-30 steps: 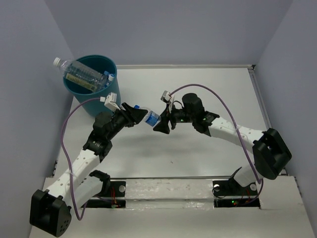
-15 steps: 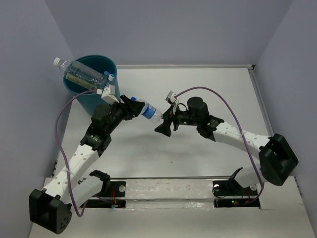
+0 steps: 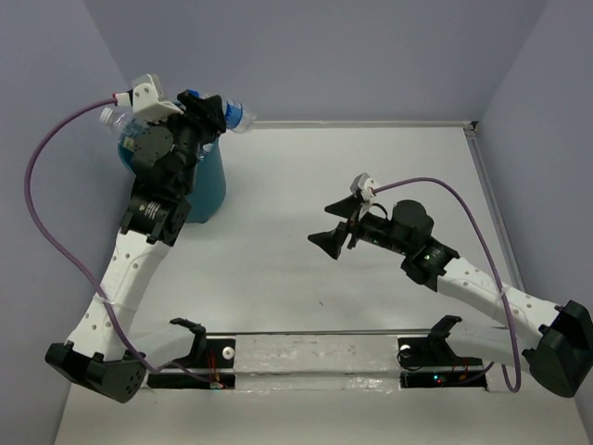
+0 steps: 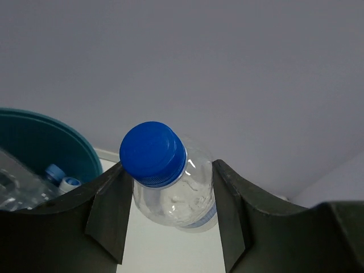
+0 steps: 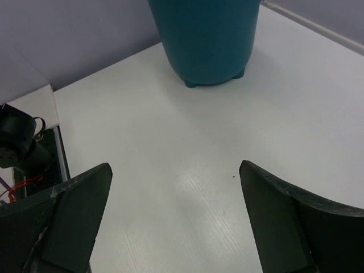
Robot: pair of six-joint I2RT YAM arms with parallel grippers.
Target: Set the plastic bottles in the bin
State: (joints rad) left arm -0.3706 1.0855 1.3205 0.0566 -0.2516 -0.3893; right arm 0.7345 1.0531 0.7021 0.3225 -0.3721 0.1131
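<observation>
The bottle is clamped across its clear body between my left gripper's two fingers, with its blue cap pointing back toward my wrist camera. It is raised above the bin and sits just right of the rim rather than over the mouth. The bin stands at the table's far left corner, close to the left wall. Other bottles already lie inside it, two small caps show among them, and one neck pokes out past the left rim. From above, my own left arm hides most of the bin's opening. My right gripper hangs over the middle of the table, well apart from the bin, its fingers spread wide and holding nothing.
</observation>
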